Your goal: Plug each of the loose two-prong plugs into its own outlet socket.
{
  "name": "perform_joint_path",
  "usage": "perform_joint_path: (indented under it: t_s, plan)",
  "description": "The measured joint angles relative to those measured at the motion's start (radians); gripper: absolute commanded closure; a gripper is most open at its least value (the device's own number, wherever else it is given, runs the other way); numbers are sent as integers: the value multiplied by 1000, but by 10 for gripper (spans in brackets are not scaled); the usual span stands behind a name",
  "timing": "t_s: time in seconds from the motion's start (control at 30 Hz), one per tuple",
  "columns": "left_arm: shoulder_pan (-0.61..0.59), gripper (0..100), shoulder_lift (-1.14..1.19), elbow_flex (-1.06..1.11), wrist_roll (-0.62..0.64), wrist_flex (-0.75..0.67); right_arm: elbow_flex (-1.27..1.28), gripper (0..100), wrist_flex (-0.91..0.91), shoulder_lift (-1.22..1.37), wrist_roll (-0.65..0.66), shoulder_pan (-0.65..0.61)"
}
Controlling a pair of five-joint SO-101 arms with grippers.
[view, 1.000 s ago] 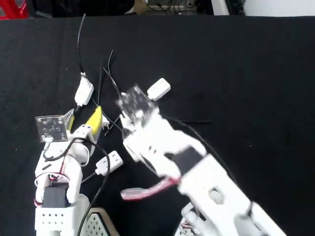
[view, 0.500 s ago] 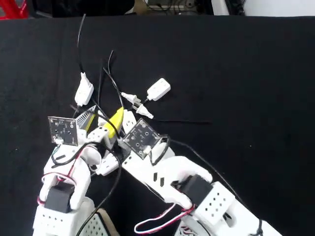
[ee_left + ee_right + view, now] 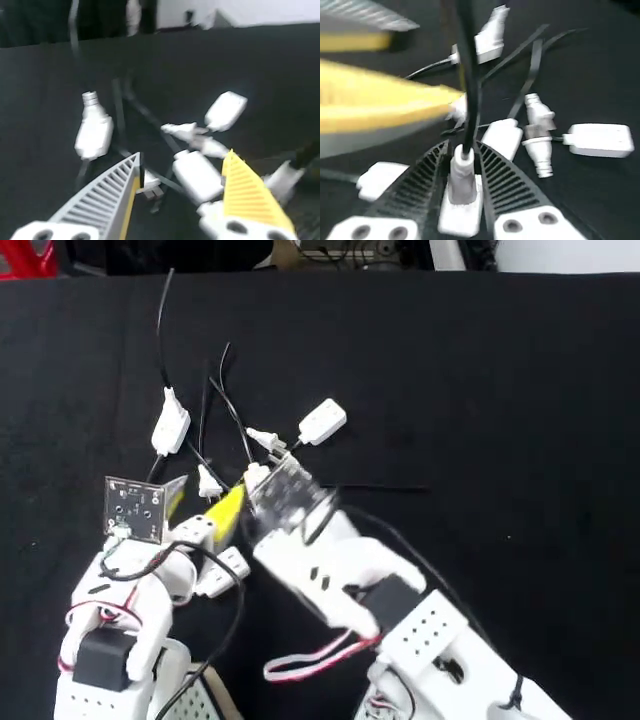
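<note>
A: Black cloth point(image 3: 500, 390) over the whole table, cords heaped at abt 10 o'clock from centre. What's the R arm got?

B: Right gripper point(image 3: 461, 147) is clamped on a corded white plug point(image 3: 462, 192). Black fingers point(image 3: 506, 182) are tight on both sides, and the black cord point(image 3: 465, 75) runs straight out past the tips. Prongs? Can't tell from here.

A: And the L one?

B: Left gripper point(image 3: 183, 155) is spread wide, nothing in it. Grey finger point(image 3: 107, 197) one side, yellow finger point(image 3: 245, 192) the other, tips well above the heap. A small plug point(image 3: 208, 481) and a white block point(image 3: 197, 175) lie on the cloth between them.

A: Sockets?

B: White socket block point(image 3: 322, 421) at 1 o'clock from the R wrist, lying loose. Just beside it, at its 8 o'clock, a plug pair point(image 3: 268, 441) lies end to end. Long white connector point(image 3: 170, 426) at 11 o'clock from the L tips, well apart from that block. Another socket point(image 3: 232, 562) sits at 6 o'clock from those tips, right by the L arm, w/ a cord across it.
</note>
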Motion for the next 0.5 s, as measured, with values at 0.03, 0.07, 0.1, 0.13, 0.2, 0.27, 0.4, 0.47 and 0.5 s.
perform_joint_path:
  t_s: [0.03,0.07,0.1,0.13,0.2,0.27,0.4,0.47,0.5]
  plan:
    - [-28,737,0,0,-31,12,-20,987,-2,12,-6,28]
    - [-52,737,0,0,-60,26,-43,987,-3,28,-28,55]
    - [-68,736,0,0,-83,43,-68,987,-3,43,-46,78]
    - [-71,736,-2,0,-104,61,-92,987,-3,60,-74,98]
    - [-64,735,-2,0,-133,81,-133,987,-3,89,-130,124]
    - [-32,735,-3,0,-147,87,-161,987,-11,106,-187,129]
    - [71,734,-3,8,-150,91,-173,987,-75,110,-313,132]
    - [110,725,-5,8,-150,91,-173,987,-110,110,-367,132]
    - [133,717,-12,8,-150,91,-173,987,-124,110,-390,132]
